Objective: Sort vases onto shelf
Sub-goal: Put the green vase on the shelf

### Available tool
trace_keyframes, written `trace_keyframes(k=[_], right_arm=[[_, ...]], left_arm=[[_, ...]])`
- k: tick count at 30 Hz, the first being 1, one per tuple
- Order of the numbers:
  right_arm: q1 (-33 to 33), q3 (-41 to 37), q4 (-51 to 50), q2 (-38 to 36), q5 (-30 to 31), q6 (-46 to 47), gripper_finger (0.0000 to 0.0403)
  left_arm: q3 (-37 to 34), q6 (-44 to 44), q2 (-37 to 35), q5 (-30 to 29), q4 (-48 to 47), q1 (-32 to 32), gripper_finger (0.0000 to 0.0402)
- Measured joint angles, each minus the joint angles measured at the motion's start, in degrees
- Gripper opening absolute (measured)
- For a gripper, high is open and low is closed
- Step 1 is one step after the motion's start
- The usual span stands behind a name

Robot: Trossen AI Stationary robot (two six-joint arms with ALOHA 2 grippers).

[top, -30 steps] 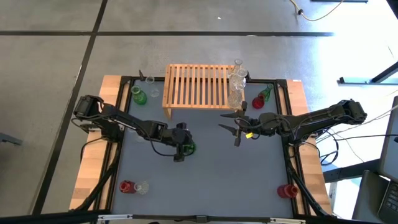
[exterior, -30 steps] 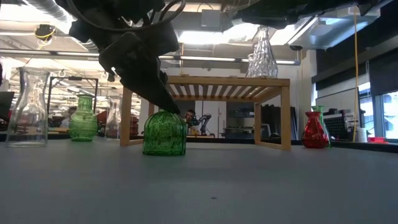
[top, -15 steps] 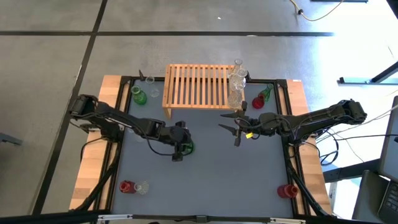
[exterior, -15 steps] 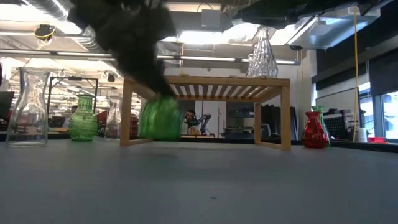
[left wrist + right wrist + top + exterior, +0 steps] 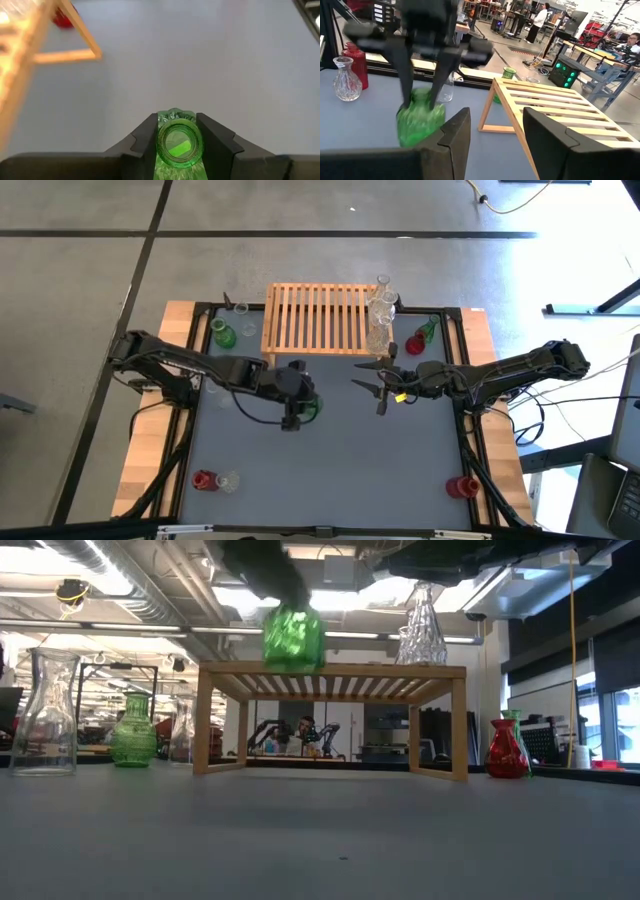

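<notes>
Round green glass vase (image 5: pixel 293 637) up in the air, near the front edge of the low light-wood slatted shelf (image 5: pixel 318 318). Held at the neck by the left gripper (image 5: pixel 176 146), fingers squeezed on it. Probably smooth, slippery and easy to break; best held at the narrow neck. Right gripper (image 5: pixel 491 134) waiting near the shelf's right end, fingers apart, holding nothing.

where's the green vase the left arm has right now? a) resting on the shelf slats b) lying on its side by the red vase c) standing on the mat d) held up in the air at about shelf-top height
d: the left tool is shut on the green vase, which hangs above the mat level with the top of the shelf, in front of it rather than on its slats.
</notes>
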Motion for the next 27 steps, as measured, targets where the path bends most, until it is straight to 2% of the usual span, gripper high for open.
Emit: trace_keyframes(k=[5, 12, 18, 23, 27], right_arm=[[0.0, 0.0, -0.1, 0.0, 0.0, 0.0, 0.017], [0.0, 0.0, -0.4, 0.0, 0.0, 0.1, 0.017], [0.0, 0.1, 0.9, 0.0, -0.1, 0.1, 0.017], [2.9, 2.8, 1.1, -0.2, -1.3, -1.3, 0.017], [6.8, 4.6, 0.5, -1.3, 3.9, -3.7, 0.017]], left_arm=[[7.3, 3.4, 0.0, -1.6, -4.4, 1.7, 0.0114], [13.9, 9.6, 0.0, -4.1, -5.1, 6.5, 0.0114], [16.1, 10.7, 0.0, -3.3, -5.1, 11.8, 0.0114], [16.2, 10.7, 0.0, 1.3, -5.0, 15.7, 0.0114], [16.2, 10.8, 0.0, 2.6, -4.4, 18.4, 0.0114]])
